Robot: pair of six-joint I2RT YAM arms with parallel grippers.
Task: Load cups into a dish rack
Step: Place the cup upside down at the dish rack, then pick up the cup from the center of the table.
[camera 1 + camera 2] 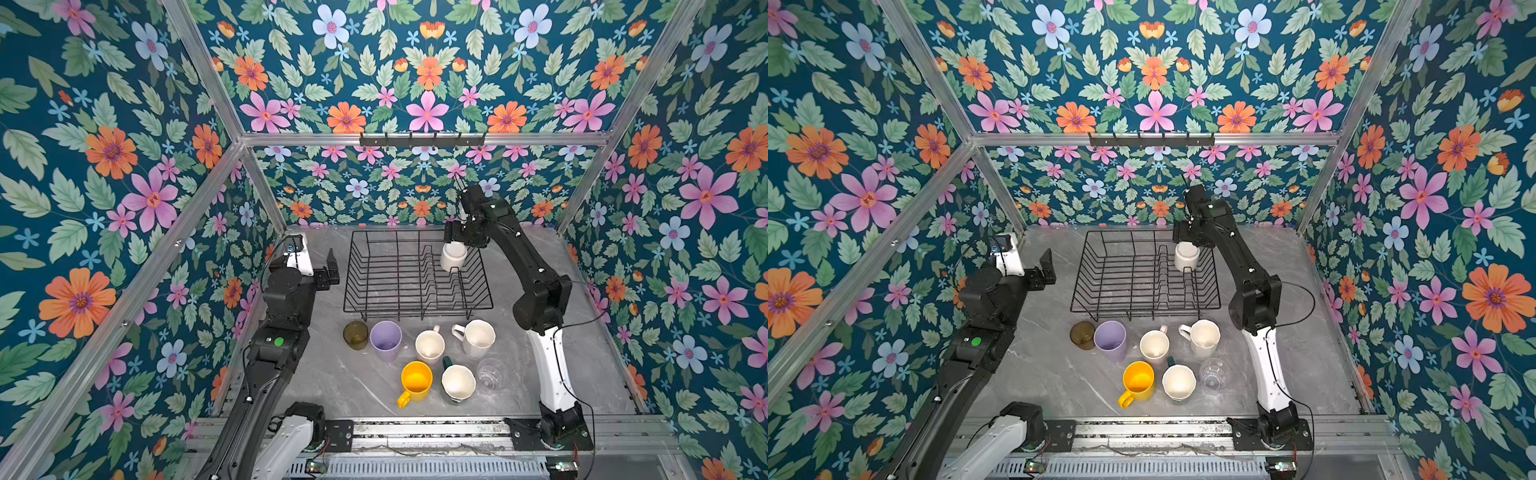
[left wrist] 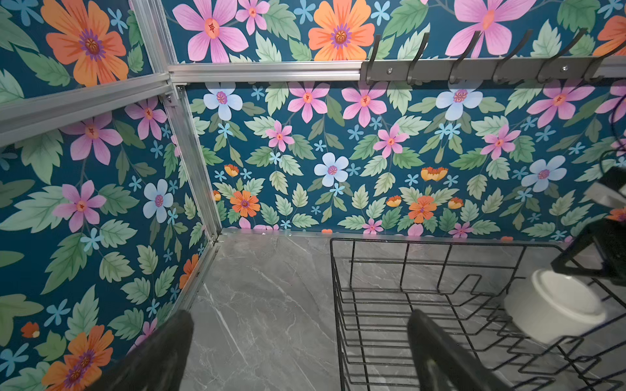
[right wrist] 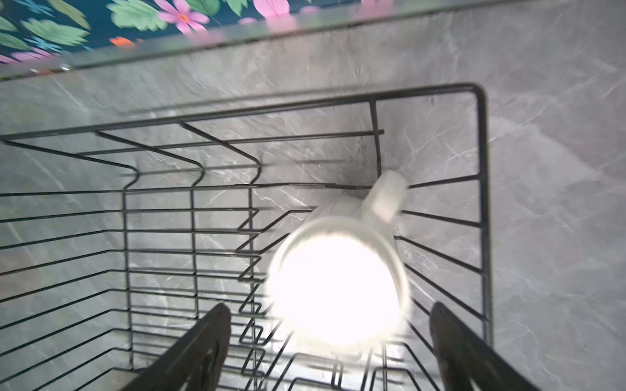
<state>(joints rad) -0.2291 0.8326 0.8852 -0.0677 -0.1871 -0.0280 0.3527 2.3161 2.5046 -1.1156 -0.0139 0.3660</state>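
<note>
The dish rack (image 1: 415,309) holds one cup — a white mug (image 1: 454,256), upside down among the dividers (image 1: 428,272) near its far right corner. The right gripper (image 3: 330,308) hangs just above it, jaws spread clear of its sides. The left gripper (image 2: 300,315), open and empty, sits left of the rack — seven cups (image 1: 430,345) stand on the table (image 1: 332,386) in front

No txt, labels, brands or nos. were legible in any view.
</note>
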